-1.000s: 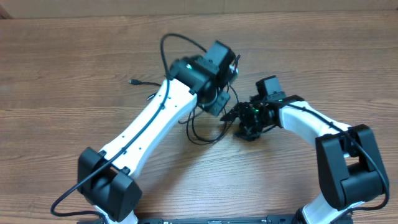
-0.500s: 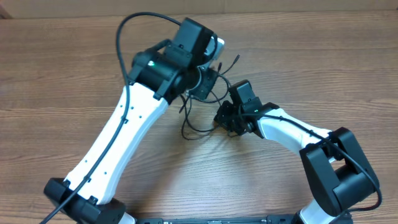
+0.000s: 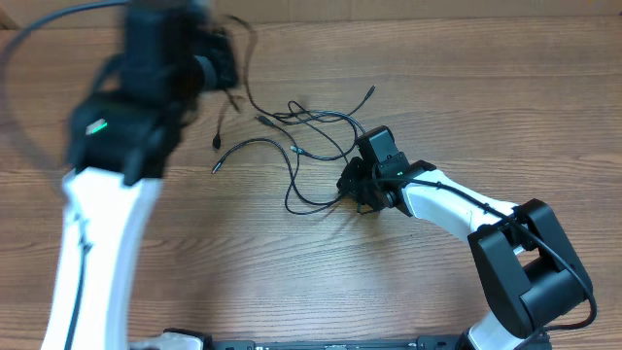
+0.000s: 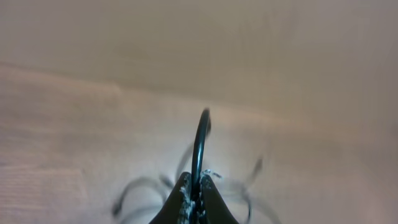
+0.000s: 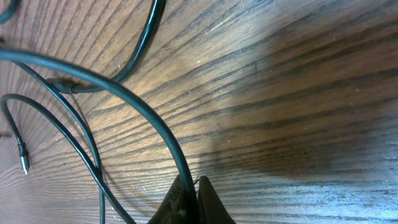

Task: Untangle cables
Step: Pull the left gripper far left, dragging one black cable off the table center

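Several thin black cables (image 3: 313,124) lie loosely spread on the wooden table (image 3: 486,107), with small plug tips at their ends. High at the far left, blurred, my left gripper (image 3: 222,70) is shut on one cable (image 4: 199,140), which trails down toward the others. Seen from the left wrist, the rest of the cords are a blur far below. My right gripper (image 3: 352,187) sits low at the right edge of the pile, shut on a curved cable (image 5: 134,99). Beside that cable run thinner cords, one ending in a silvery plug tip (image 5: 23,163).
My left arm (image 3: 102,224) rises tall over the left side of the table. The right arm (image 3: 457,204) stretches low from its base (image 3: 530,272) at the front right. A thick black arm wire (image 3: 24,44) loops at the far left.
My left arm has risen and swung far to the left with its cable, pulling the tangle out into looser strands. The right gripper has shut on a cable and stayed low.
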`<state>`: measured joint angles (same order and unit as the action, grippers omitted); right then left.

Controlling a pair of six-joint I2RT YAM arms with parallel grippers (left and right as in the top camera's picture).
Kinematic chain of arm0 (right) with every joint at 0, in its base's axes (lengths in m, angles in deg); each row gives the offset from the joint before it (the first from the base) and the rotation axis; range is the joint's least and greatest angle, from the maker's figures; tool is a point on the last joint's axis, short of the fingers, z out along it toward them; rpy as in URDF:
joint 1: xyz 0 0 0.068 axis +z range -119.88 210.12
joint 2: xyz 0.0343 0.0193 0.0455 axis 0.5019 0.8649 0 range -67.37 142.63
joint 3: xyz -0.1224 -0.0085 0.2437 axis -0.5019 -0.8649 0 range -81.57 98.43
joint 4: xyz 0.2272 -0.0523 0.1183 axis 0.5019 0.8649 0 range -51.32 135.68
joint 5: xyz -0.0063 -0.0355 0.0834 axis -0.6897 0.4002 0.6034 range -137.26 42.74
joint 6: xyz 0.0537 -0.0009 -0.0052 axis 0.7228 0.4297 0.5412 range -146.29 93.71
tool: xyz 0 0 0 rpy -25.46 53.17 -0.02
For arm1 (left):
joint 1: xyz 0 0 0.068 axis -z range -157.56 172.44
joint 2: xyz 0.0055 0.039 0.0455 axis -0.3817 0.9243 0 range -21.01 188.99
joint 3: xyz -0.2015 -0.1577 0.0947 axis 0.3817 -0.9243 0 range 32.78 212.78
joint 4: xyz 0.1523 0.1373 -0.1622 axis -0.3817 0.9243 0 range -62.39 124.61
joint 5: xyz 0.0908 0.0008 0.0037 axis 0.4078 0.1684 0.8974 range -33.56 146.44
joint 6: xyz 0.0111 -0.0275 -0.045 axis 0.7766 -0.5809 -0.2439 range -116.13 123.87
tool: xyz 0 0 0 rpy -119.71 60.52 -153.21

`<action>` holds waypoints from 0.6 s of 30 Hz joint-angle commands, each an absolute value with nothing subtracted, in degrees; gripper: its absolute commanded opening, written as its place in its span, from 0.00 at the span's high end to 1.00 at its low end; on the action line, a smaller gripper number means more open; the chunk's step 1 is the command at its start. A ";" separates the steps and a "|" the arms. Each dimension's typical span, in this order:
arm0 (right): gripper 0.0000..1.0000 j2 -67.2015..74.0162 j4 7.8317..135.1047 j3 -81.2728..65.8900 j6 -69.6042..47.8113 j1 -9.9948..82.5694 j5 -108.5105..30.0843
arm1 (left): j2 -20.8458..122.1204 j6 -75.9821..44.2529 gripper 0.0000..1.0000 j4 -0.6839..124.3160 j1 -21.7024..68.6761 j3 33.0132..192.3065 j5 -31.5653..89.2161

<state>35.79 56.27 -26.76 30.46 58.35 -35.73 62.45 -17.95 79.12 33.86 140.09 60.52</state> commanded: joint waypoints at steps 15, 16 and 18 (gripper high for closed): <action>0.96 35.96 55.83 -27.00 30.52 58.46 -37.85 | 38.10 -23.55 0.96 63.27 25.36 141.45 79.25; 0.96 35.96 55.81 -27.00 30.52 58.46 -37.85 | 37.67 -23.42 0.96 63.66 25.36 141.45 80.32; 0.96 35.96 55.68 -27.00 30.52 58.46 -37.83 | 37.47 -23.29 0.96 65.26 25.36 141.42 81.76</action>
<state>35.79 56.18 -26.76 30.48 58.35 -37.02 36.88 -23.02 64.25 25.71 141.31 76.36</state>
